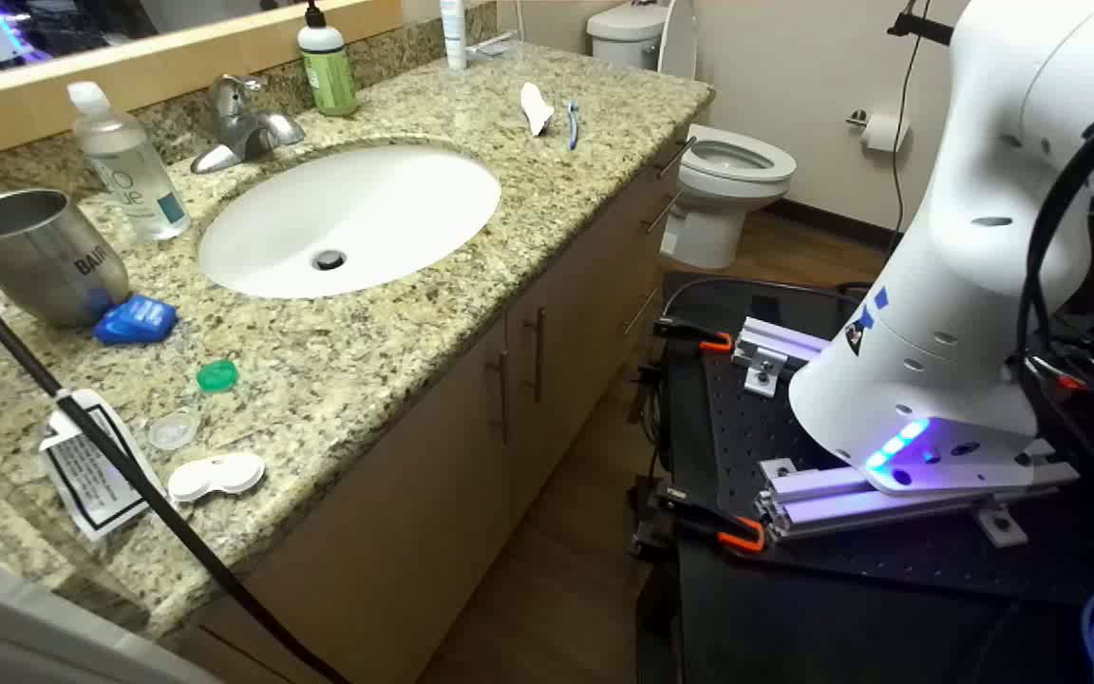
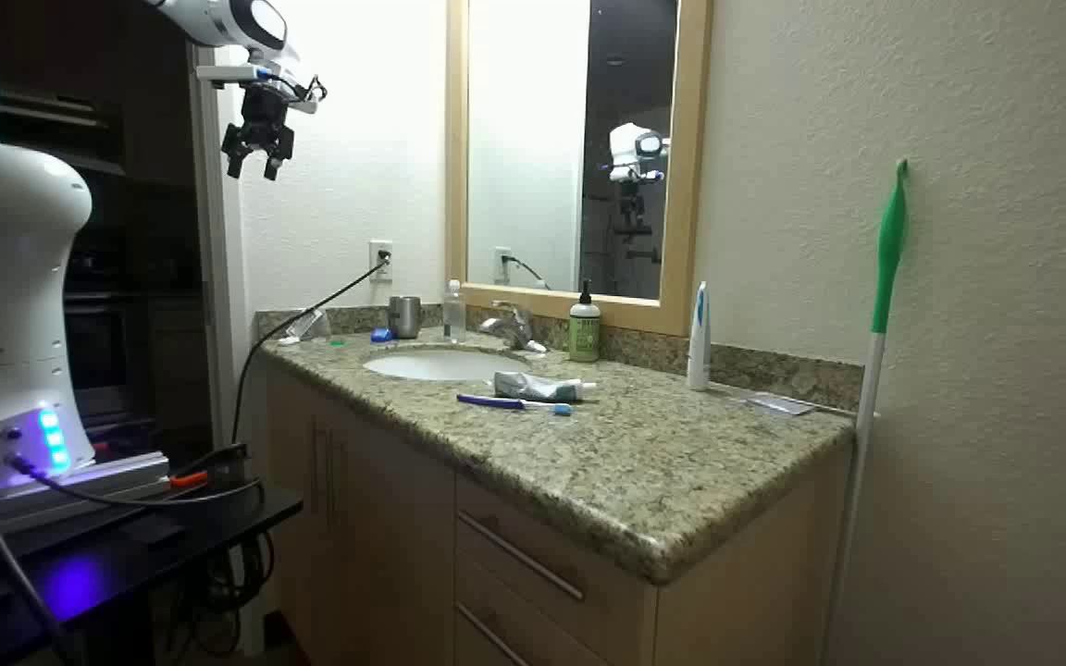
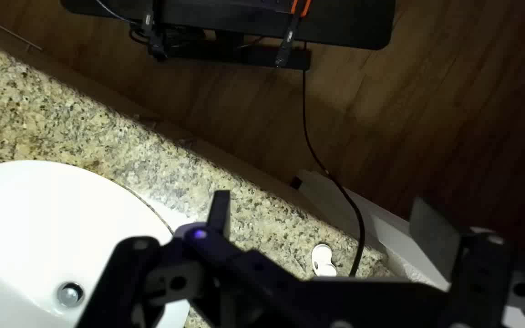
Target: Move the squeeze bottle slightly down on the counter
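Observation:
The squeeze bottle (image 2: 699, 344) is tall, slim and whitish with a narrow top. It stands upright near the back of the counter (image 2: 644, 462), at the end away from the arm, in an exterior view. Its lower part also shows at the top of an exterior view (image 1: 453, 36); its top is cut off there. It is out of the wrist view. My gripper (image 2: 253, 172) hangs in the air above the opposite end of the counter, far from the bottle. Its fingers are spread and nothing is between them. In the wrist view the open gripper (image 3: 328, 207) is above the counter's front edge.
A green pump bottle (image 2: 584, 333), faucet (image 2: 510, 324), clear bottle (image 1: 129, 171) and steel cup (image 1: 53, 261) line the back. A toothpaste tube (image 2: 538, 387) and toothbrush (image 2: 514, 403) lie in front of the squeeze bottle. A black cable (image 1: 143, 484) crosses the near end.

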